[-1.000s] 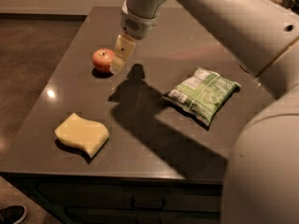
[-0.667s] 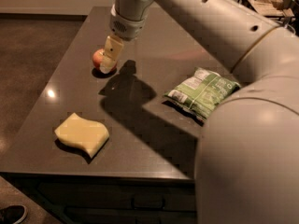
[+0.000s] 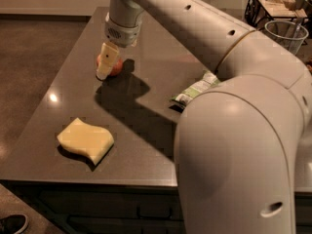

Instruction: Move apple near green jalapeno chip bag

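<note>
The red-orange apple (image 3: 115, 68) sits on the dark table (image 3: 146, 130) at the far left. My gripper (image 3: 107, 62) hangs down from the white arm right at the apple and covers its left side. The green jalapeno chip bag (image 3: 195, 88) lies to the right of the apple, about mid-table. Only its left end shows, because my arm's big near segment hides the rest.
A pale yellow wavy sponge (image 3: 86, 140) lies near the table's front left. The arm's large elbow (image 3: 243, 145) fills the right foreground. A clear plastic cup (image 3: 287, 33) and a black wire basket (image 3: 273, 6) stand at the back right.
The gripper has moved left and down from beside the apple to right against it. The apple, bag and sponge have stayed in place on the table.
</note>
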`<state>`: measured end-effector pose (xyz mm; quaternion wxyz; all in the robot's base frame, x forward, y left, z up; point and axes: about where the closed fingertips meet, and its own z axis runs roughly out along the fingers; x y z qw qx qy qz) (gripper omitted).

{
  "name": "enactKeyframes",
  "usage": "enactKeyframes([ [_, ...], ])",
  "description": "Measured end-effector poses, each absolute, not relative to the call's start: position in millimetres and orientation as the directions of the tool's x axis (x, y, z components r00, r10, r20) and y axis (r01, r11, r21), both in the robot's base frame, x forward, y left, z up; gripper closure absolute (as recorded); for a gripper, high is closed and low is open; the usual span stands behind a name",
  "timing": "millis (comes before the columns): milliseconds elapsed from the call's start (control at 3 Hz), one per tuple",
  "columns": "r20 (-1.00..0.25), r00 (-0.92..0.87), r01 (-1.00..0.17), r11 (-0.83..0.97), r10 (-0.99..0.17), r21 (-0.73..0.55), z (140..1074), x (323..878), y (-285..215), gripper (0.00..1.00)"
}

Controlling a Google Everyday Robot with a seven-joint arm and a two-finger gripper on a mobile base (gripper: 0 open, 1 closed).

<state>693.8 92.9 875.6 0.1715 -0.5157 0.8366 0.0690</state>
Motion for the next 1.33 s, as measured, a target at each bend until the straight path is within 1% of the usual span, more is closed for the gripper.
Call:
enactKeyframes([
  [333,-0.348,-0.409,-0.891,0.452,-0.844,-0.048,867,696,103,0.0],
  [667,-0.345,-0.414,-0.893,0.449,-0.842,-0.024,862,696,107,0.14],
  [1000,-0.355,-0.412,-0.896,0.445,-0.839,-0.012,865,693,109,0.37],
  [1333,-0.366,-0.409,-0.893,0.449,-0.836,-0.026,875,688,102,0.61],
])
